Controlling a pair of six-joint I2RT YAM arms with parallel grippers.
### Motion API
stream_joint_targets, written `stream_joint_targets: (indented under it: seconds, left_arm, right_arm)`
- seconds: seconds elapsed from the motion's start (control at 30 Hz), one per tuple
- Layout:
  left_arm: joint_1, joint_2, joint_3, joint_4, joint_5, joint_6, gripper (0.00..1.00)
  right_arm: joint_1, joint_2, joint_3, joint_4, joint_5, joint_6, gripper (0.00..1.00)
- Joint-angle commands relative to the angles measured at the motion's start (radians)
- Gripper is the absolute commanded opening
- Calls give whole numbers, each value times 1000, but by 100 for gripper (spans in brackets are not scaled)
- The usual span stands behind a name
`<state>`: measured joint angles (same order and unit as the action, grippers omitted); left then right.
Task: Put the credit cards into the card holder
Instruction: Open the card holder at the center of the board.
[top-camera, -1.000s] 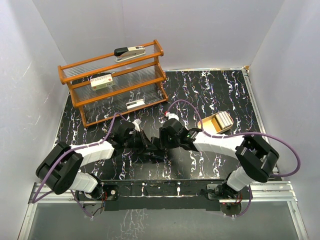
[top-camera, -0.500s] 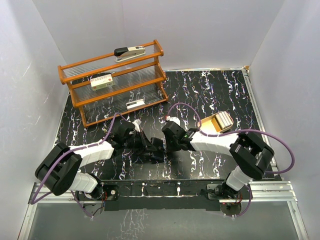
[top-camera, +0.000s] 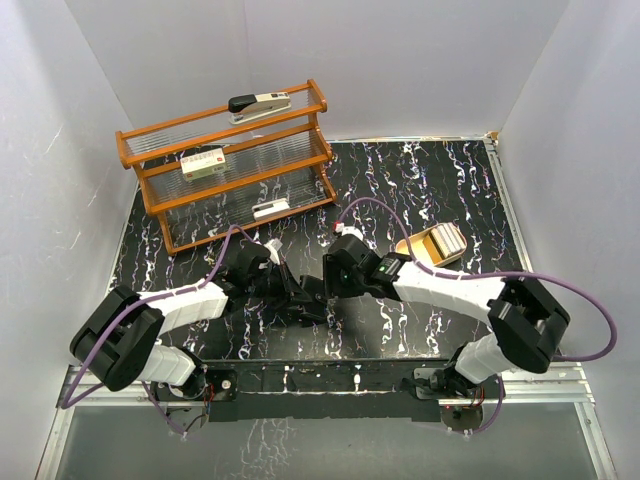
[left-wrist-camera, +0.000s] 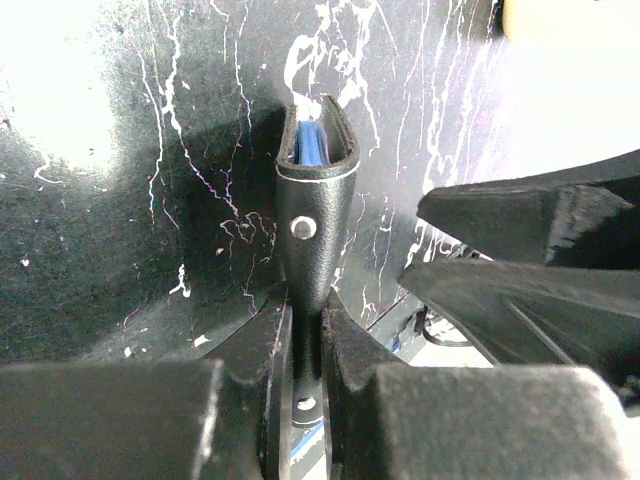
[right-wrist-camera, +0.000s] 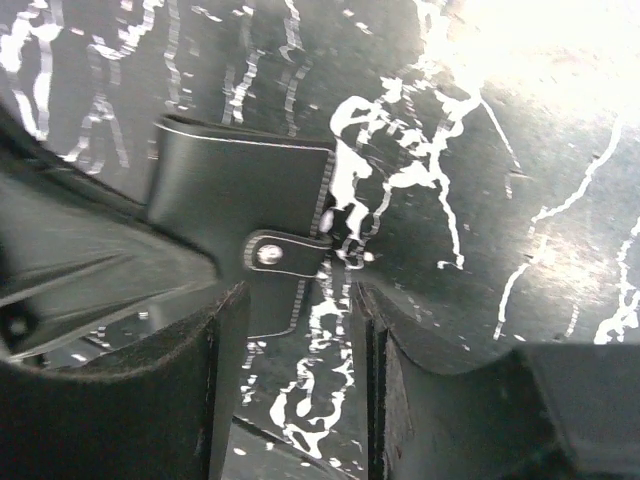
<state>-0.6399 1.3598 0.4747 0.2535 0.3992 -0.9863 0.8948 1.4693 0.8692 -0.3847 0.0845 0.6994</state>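
Note:
The card holder (left-wrist-camera: 312, 205), a black folded case with a silver snap, stands on edge above the table. My left gripper (left-wrist-camera: 305, 325) is shut on its lower end. A blue edge (left-wrist-camera: 312, 145) shows inside its fold; I cannot tell whether it is a card or lining. No loose credit card shows in any view. In the right wrist view the holder (right-wrist-camera: 235, 190) has its snap strap (right-wrist-camera: 285, 254) closed over the edge. My right gripper (right-wrist-camera: 295, 335) is open, its jaws just below the strap and touching nothing. In the top view both grippers (top-camera: 298, 292) (top-camera: 320, 287) meet at the table's middle front.
A wooden rack (top-camera: 230, 165) with a stapler (top-camera: 260, 103) on top stands at the back left. A tan tray (top-camera: 418, 247) with pale blocks lies behind my right forearm. White walls close in the table on three sides.
My right arm's elbow has swung out to the right, while its gripper stays by the holder. My left arm and the holder have not visibly moved.

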Motion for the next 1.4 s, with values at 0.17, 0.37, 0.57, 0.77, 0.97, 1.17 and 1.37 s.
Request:
stream_joint_targets:
  seconds: [0.17, 0.37, 0.57, 0.77, 0.97, 1.17, 1.37]
  left_arm:
    - [-4, -22, 33, 6, 6, 9, 0]
    - [-11, -24, 27, 17, 10, -2, 0]
    - [-12, -28, 41, -3, 6, 3, 0]
    - [-12, -31, 50, -16, -3, 5, 0]
    - [-12, -33, 51, -18, -4, 0, 0]
    - [-12, -48, 48, -38, -17, -1, 0]
    - [-12, -48, 42, -29, -11, -8, 0]
  right_arm:
    - [1, 13, 60, 116, -83, 99, 47]
    - [2, 87, 63, 116, -80, 98, 47]
    - [4, 153, 85, -17, 1, 57, 40]
    - [10, 141, 52, -60, 58, 46, 27]
    - [13, 168, 54, -110, 156, 15, 15]
    - [13, 173, 52, -149, 222, 6, 7]
    - [12, 130, 23, -78, 186, -27, 0]
